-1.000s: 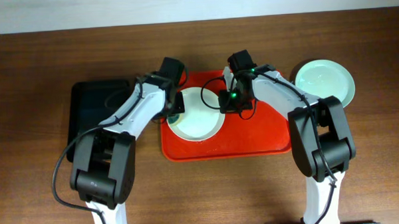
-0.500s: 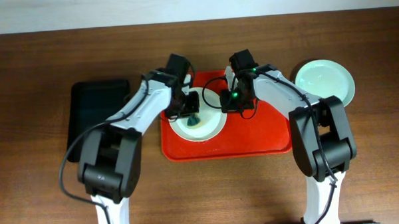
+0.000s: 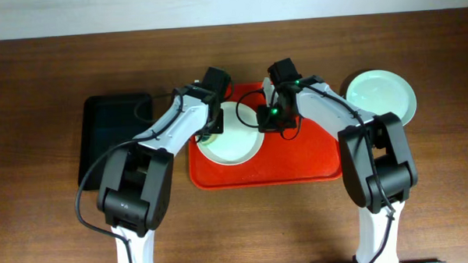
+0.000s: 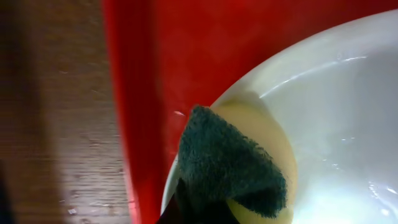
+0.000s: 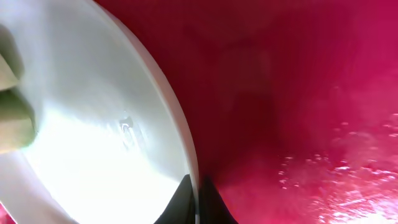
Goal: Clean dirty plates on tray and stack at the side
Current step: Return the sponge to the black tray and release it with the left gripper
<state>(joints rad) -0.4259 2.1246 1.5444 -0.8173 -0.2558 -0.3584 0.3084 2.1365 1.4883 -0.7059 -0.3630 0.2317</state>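
Where my left jaws clamp the yellow-and-green sponge (image 4: 236,168), it touches the left rim of the plate (image 3: 233,139) at frame centre. My right jaws are closed on that plate's right rim. The plate lies in the red tray (image 3: 297,164). A 2nd plate (image 3: 381,95) rests on the worktop (image 3: 45,91) at upper right, and a black tray (image 3: 113,136) lies at left.

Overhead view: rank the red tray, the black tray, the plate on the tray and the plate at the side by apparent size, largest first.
1. red tray
2. black tray
3. Tie: plate on the tray and side plate look alike in size. The first is partly covered, so no ranking between them.
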